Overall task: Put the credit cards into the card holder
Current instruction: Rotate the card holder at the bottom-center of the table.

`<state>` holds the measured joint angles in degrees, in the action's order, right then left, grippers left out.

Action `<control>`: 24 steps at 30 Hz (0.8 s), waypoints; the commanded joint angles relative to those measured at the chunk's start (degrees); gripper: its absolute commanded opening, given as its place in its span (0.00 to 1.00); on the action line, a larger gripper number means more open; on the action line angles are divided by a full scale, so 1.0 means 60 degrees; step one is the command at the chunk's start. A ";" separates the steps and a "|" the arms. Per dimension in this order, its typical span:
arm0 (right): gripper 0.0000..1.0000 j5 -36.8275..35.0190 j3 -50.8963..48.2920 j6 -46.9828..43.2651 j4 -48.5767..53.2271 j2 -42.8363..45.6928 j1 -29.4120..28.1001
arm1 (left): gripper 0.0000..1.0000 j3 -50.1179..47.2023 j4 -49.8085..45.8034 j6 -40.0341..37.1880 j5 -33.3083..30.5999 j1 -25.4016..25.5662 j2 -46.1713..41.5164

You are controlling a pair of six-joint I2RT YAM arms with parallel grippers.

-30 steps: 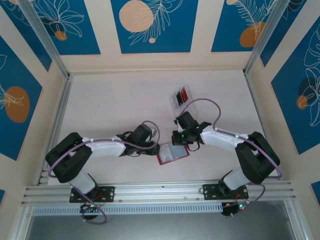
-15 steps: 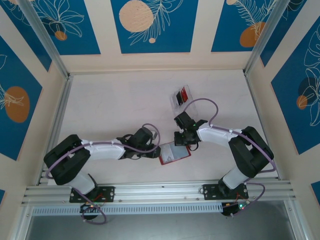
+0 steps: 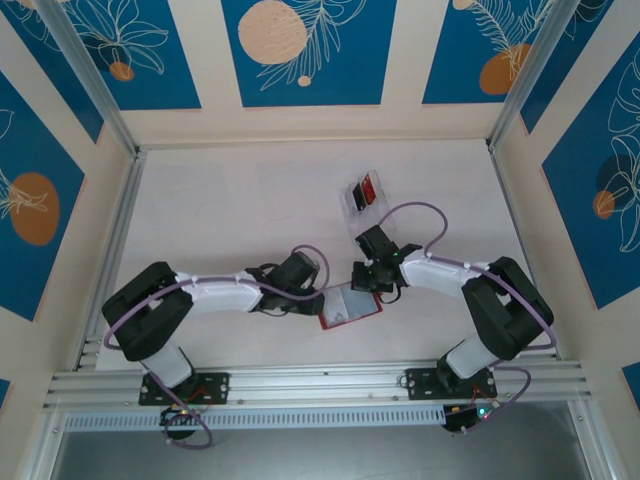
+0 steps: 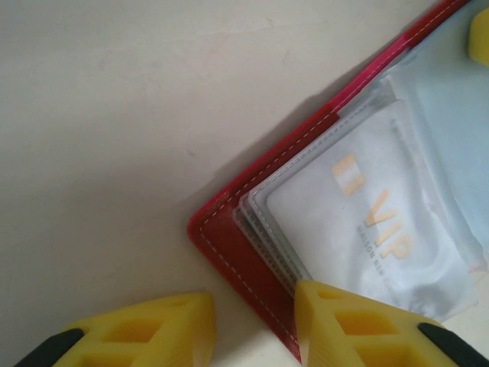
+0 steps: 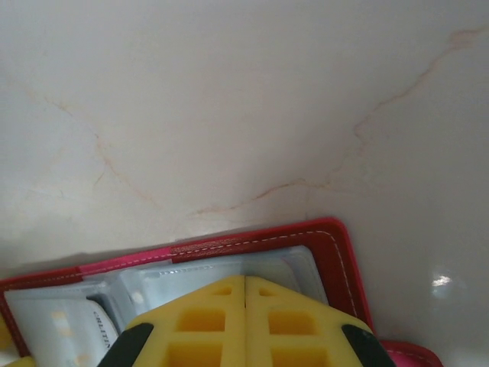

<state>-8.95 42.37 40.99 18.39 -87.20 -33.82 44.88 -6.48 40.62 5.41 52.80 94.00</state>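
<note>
While my left gripper [image 4: 248, 306] is hanging released astride a corner of the card holder [image 4: 252, 260], which is lying unfolded, my right gripper [image 5: 244, 287] is poised over its sleeves, fingers clenched on nothing visible. I am judging that a skewed push is risking skidding it, with the credit cards [image 3: 363, 190] sitting in the tray [image 3: 352, 212] beyond.

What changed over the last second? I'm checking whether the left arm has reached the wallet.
The left gripper stayed at the wallet's left edge, its jaws open astride the corner. The right gripper shifted slightly right, shut, at the wallet's far edge. The wallet shifted slightly right, and the tray with its cards stayed put.
</note>
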 commanded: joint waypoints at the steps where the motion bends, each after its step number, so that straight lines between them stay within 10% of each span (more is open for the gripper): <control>1: 0.00 -0.0534 -0.0660 0.1037 0.0339 0.0207 0.0250 | 0.36 0.0411 0.1024 -0.0106 -0.0186 0.0122 0.0979; 24: 0.02 -0.1082 -0.0381 0.0678 0.1414 0.1910 0.0320 | 0.37 0.2017 0.0377 -0.0691 -0.0077 0.0063 0.0905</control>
<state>-14.44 38.46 46.98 23.99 -77.17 -31.64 55.27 -6.83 37.80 5.91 52.80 98.76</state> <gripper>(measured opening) 0.063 0.375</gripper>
